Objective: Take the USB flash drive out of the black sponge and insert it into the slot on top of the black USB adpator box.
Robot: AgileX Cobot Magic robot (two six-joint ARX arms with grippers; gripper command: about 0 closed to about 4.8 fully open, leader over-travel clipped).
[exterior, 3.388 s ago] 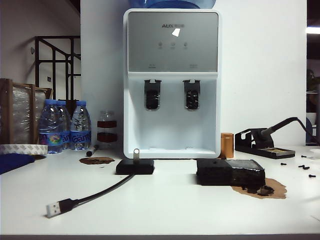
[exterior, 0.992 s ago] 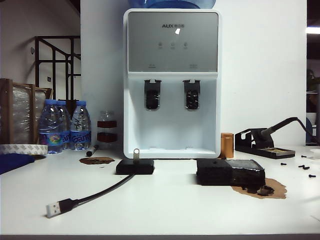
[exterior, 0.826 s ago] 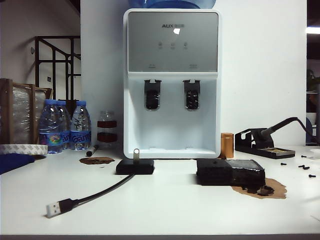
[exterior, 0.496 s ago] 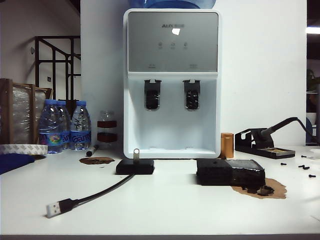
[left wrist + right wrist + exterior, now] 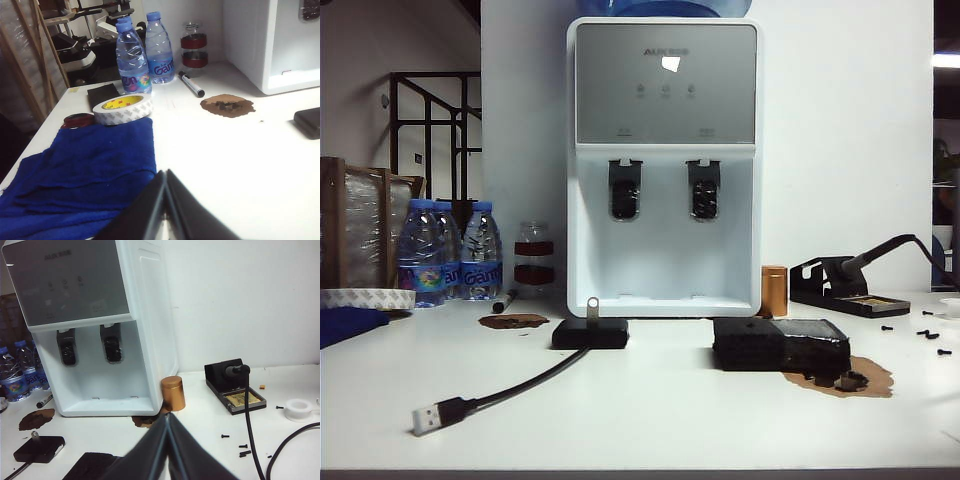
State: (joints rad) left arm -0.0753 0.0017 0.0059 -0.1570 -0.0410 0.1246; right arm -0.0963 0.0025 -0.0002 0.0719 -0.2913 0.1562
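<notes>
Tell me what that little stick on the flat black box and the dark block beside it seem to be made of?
The USB flash drive looks like bare metal: silvery and shiny. The black USB adpator box seems matte plastic, smooth with rounded corners. The black sponge looks like rough foam, one half glossy, perhaps wrapped.

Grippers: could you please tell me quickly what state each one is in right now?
Left gripper: shut, holding nothing, near the blue cloth.
Right gripper: shut, holding nothing.
</notes>
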